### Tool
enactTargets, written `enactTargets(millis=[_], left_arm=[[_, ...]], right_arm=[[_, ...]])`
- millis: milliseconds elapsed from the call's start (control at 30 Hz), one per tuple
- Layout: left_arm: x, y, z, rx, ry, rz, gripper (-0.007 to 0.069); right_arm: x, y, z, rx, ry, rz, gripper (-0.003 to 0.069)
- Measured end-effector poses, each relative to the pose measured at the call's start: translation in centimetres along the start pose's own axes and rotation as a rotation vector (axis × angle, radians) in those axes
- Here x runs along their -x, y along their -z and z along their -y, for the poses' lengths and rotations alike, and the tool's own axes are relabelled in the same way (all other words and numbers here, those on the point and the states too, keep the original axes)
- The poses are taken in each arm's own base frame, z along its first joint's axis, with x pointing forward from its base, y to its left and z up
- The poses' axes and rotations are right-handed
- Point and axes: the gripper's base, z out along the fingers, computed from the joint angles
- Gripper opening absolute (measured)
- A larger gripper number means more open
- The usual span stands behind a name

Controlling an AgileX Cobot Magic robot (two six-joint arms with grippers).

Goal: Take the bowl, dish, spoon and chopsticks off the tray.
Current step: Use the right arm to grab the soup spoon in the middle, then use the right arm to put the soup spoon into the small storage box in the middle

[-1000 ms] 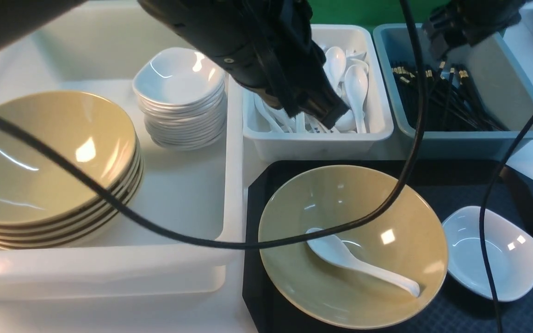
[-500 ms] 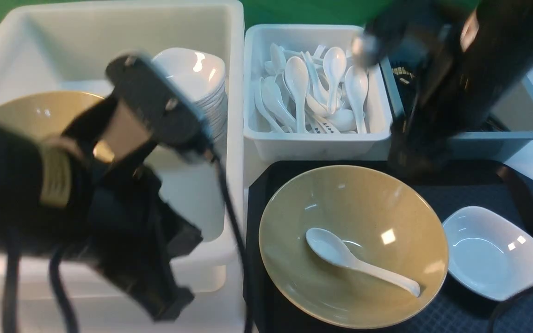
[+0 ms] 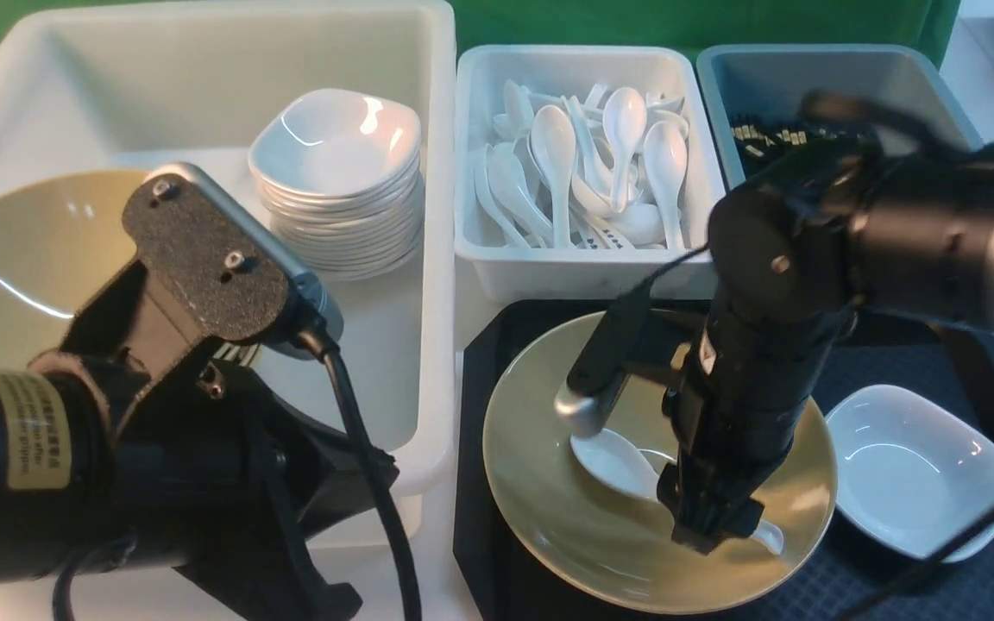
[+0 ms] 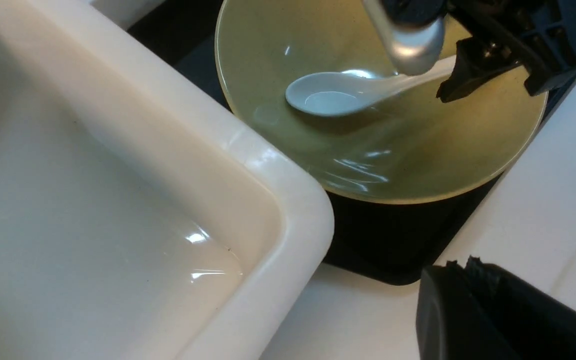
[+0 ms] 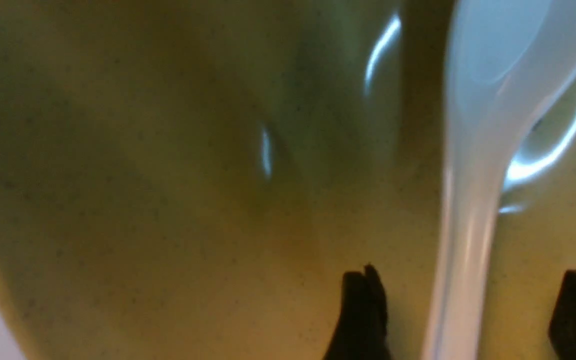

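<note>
While the spoon (image 3: 613,461) lies in the bowl (image 3: 549,517) at the front view's lower centre, handle running toward lower right, the right fingers (image 5: 363,320) stand open astride that handle; left fingers (image 4: 468,315) closed, farther off.

A large white bin (image 3: 437,259) is sitting at the left, holding a stack of olive bowls (image 3: 22,250) and a stack of white dishes (image 3: 337,185). Beside it a smaller white bin (image 3: 583,274) is holding loose spoons (image 3: 553,159); the grey-blue bin (image 3: 808,69) is seemingly holding dark chopsticks (image 3: 764,134).
</note>
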Motion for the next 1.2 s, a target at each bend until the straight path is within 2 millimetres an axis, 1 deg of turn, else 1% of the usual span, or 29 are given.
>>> enactTargets(millis=[67,133,200,233,267,300,333,433,467,533,600,633,733,767,833,900,933,1000,1067,1133,1167,1200], left_arm=[[0.0,0.0,0.0,-0.001,0.001,0.001,-0.0011],[0.0,0.0,0.0,-0.001,0.007,0.001,-0.0011],[0.0,0.0,0.0,-0.001,0.036,-0.004,-0.0011],[-0.1,0.0,0.0,0.002,0.071,-0.013,-0.0011],[-0.1,0.0,0.0,0.004,0.076,-0.014,-0.0011],[-0.2,0.1,-0.1,0.012,0.102,-0.023,-0.0011],[-0.1,0.3,-0.2,0.027,0.121,-0.03,-0.0011],[0.3,1.1,-0.6,0.08,0.134,-0.049,-0.0011],[0.5,1.3,-0.7,0.095,0.134,-0.053,-0.0011],[0.8,2.1,-1.0,0.131,0.124,-0.065,-0.0011],[1.0,2.5,-1.1,0.148,0.117,-0.071,-0.0011],[1.1,2.6,-1.1,0.15,0.117,-0.073,-0.0011],[1.0,2.6,-1.1,0.151,0.118,-0.081,-0.0011],[1.0,2.6,-1.1,0.148,0.122,-0.085,-0.0011],[1.0,2.6,-1.0,0.139,0.128,-0.086,-0.0011],[0.9,2.6,-0.9,0.129,0.135,-0.088,-0.0011],[0.9,2.6,-0.9,0.122,0.14,-0.088,-0.0011],[0.9,2.6,-0.8,0.116,0.146,-0.091,-0.0011],[0.7,2.6,-0.6,0.091,0.165,-0.114,-0.0011],[0.6,2.6,-0.5,0.087,0.169,-0.125,-0.0011],[0.4,2.6,-0.4,0.074,0.18,-0.151,-0.0011],[0.4,2.6,-0.3,0.073,0.181,-0.154,-0.0011]], right_arm=[[0.2,-1.0,0.0,0.011,0.001,-0.032,0.049],[0.3,-1.7,0.0,0.02,0.002,-0.057,0.044],[0.3,-1.9,0.1,0.023,0.002,-0.065,0.0344],[0.3,-1.8,0.1,0.026,0.003,-0.072,0.0256],[0.4,-1.7,0.1,0.026,0.002,-0.073,0.0228],[0.4,-1.5,0.1,0.027,0.002,-0.078,0.0147],[0.6,-1.1,0.2,0.026,0.003,-0.073,0.0122],[1.2,0.7,0.5,0.006,0.0,-0.018,0.0129],[1.5,1.6,0.8,-0.005,-0.006,0.013,0.0129],[2.0,4.3,1.7,-0.039,-0.025,0.102,0.0129],[2.6,7.3,3.3,-0.085,-0.059,0.214,0.0129],[2.8,8.3,3.9,-0.105,-0.073,0.256,0.0129],[3.4,10.7,5.7,-0.167,-0.119,0.393,0.0129],[3.9,12.2,7.0,-0.208,-0.172,0.497,0.0129],[4.6,13.4,8.9,-0.258,-0.246,0.628,0.0129],[5.3,13.7,10.2,-0.288,-0.287,0.707,0.0129],[5.8,13.6,11.1,-0.304,-0.306,0.747,0.0129],[6.3,13.1,11.9,-0.312,-0.328,0.773,0.0131],[7.5,11.1,13.5,-0.308,-0.397,0.817,0.0167],[8.0,10.0,14.3,-0.304,-0.426,0.829,0.0208],[8.4,8.5,15.3,-0.292,-0.48,0.837,0.028],[8.5,8.0,15.5,-0.288,-0.493,0.835,0.03]])
